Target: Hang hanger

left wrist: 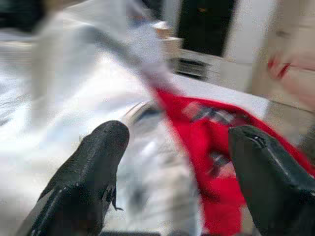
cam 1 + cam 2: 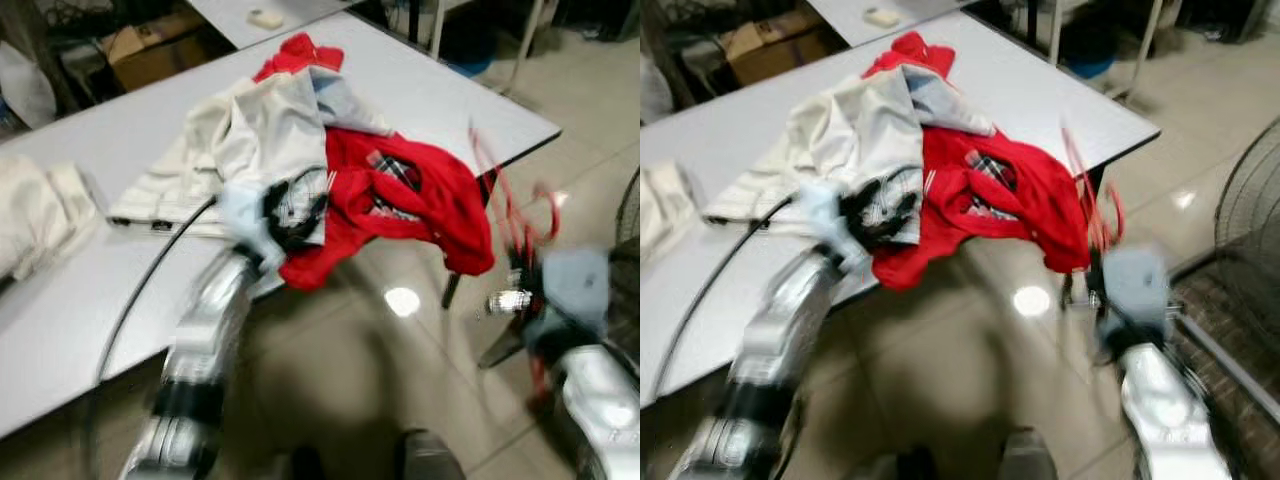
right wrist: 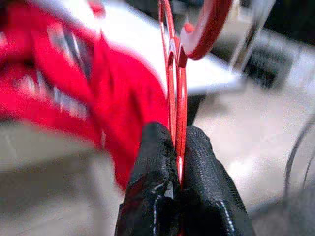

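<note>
With the right gripper (image 3: 176, 162) pinching the thin red hanger (image 3: 172, 83) off the table (image 2: 440, 95) corner beside the red garment (image 2: 420, 200), and the left gripper (image 1: 172, 162) spread over the clothes, any swing may twist the hanger free

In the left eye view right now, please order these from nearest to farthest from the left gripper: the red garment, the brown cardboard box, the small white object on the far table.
1. Red garment: beside the left gripper, hanging over the table edge.
2. Brown cardboard box: behind the table, on the robot's left.
3. Small white object: on the far table, at the back.
</note>
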Motion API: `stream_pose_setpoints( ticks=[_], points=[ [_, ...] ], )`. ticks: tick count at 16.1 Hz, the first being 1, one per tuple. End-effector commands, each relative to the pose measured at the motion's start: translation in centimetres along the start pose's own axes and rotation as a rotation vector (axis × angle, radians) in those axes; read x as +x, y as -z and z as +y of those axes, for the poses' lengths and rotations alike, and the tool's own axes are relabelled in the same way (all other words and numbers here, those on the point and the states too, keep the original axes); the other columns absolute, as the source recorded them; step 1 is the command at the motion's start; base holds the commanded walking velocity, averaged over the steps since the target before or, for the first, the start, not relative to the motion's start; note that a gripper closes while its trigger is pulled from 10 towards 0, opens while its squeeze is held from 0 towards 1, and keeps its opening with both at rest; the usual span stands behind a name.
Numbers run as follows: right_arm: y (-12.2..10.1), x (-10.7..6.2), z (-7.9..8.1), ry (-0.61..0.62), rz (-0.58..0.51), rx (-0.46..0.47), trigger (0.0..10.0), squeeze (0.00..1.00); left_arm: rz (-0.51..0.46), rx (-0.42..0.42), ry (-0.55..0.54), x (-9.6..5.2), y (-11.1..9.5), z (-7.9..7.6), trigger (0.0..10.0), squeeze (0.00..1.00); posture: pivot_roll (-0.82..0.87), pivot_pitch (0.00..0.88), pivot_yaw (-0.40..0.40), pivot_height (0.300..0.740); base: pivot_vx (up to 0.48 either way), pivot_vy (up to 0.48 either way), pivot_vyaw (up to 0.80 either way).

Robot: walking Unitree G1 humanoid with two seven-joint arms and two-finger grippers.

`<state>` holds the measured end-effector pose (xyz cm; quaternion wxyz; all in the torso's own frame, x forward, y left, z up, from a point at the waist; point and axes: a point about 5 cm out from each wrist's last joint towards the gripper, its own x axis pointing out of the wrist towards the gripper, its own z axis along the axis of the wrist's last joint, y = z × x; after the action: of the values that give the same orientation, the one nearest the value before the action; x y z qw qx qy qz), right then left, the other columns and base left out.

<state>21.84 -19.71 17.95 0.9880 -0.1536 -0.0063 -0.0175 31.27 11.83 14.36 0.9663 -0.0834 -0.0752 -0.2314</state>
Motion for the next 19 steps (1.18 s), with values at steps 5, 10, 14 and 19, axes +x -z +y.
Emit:
stream_pose_setpoints(
  ticks=[5,10,14,19],
  points=[
    [-1.4,1.0,-1.0,-0.023,-0.065,-0.020,10.0,0.00,0.019,0.078,-0.141,-1.9,0.4,-1.5,10.0,0.00,-0.31,0.084,0.055,0.740,0.000,-0.480,0.80],
    [1.7,0.0,-0.1,-0.022,0.109,-0.025,10.0,0.00,0.069,0.039,-0.323,-5.1,1.0,-0.4,10.0,0.00,-0.26,0.146,0.003,0.740,0.000,-0.250,0.25],
    [2.2,-1.0,-1.3,0.027,0.135,0.052,10.0,0.00,0.106,0.032,-0.243,-6.7,1.6,-1.5,10.0,0.00,-0.25,0.143,-0.011,0.740,0.000,0.000,-0.55],
    [2.0,0.3,-2.4,0.042,0.128,0.053,10.0,0.00,0.139,0.054,-0.214,-5.1,1.9,-1.2,10.0,0.00,-0.30,0.113,0.006,0.740,0.000,0.000,-0.80]
  ],
)
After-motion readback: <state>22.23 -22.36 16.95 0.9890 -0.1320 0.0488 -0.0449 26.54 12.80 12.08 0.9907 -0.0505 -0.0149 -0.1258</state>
